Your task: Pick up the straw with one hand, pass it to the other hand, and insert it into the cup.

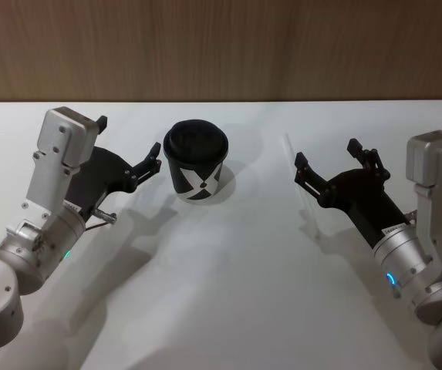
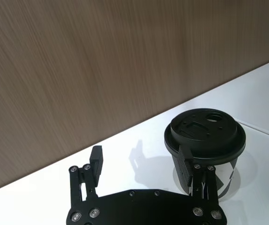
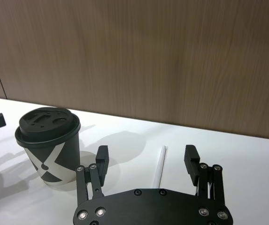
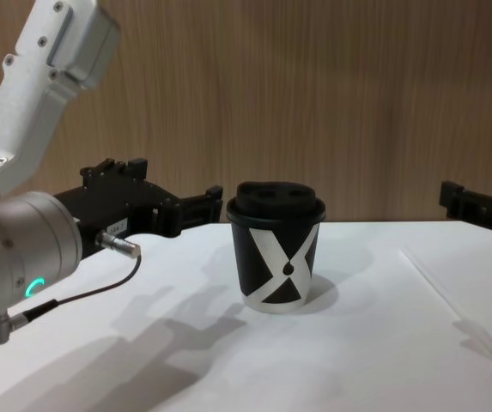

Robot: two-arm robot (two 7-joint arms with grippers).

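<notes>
The black cup (image 1: 197, 160) with its white X pattern and domed lid stands upright at the table's middle back. The thin white straw (image 3: 160, 166) lies flat on the table to the cup's right, also seen in the chest view as a pale line (image 4: 446, 294). My right gripper (image 1: 327, 159) hovers open over the straw, which lies between and below its fingers (image 3: 191, 156). My left gripper (image 1: 128, 144) is open and empty just left of the cup, one finger (image 2: 186, 164) close to the cup's side.
The white table (image 1: 228, 293) runs back to a wood-panelled wall (image 1: 221, 46). A thin cable (image 4: 82, 296) hangs from the left wrist. The arms cast shadows on the table in front of the cup.
</notes>
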